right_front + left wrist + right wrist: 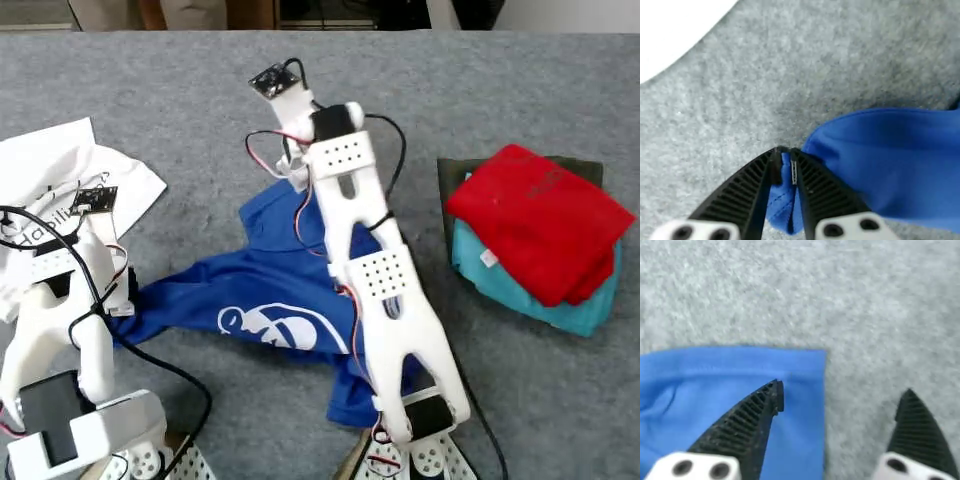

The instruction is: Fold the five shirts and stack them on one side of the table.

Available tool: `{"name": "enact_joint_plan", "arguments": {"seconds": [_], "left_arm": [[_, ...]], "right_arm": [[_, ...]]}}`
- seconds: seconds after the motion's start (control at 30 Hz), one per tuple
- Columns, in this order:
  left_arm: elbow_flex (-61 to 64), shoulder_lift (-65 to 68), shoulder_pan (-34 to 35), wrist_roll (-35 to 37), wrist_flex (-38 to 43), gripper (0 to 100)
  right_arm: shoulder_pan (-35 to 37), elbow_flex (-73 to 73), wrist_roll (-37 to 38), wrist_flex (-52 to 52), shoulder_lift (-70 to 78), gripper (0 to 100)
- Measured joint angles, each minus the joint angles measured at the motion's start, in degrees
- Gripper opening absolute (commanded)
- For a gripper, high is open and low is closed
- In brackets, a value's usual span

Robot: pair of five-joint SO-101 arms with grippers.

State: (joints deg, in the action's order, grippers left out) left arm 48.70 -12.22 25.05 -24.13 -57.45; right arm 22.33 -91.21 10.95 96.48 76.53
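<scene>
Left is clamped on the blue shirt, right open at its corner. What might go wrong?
The left gripper pinches only an edge of the blue shirt; a pull may slip it free. The right gripper straddles the shirt's corner, one finger off the cloth, so closing may miss it.

Bright, even overhead light; the white shirt (670, 25) glares.
</scene>
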Motion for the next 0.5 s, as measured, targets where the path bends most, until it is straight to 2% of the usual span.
{"name": "enact_joint_plan", "arguments": {"seconds": [0.3,0.5], "left_arm": [[0.2,0.0,0.0,0.8,1.6,2],[0.2,0.0,0.0,0.8,1.6,2]], "right_arm": [[0.5,6.6,-3.1,-8.8,0.0,37.2],[0.5,6.9,-3.1,-9.2,0.0,21.0]]}}
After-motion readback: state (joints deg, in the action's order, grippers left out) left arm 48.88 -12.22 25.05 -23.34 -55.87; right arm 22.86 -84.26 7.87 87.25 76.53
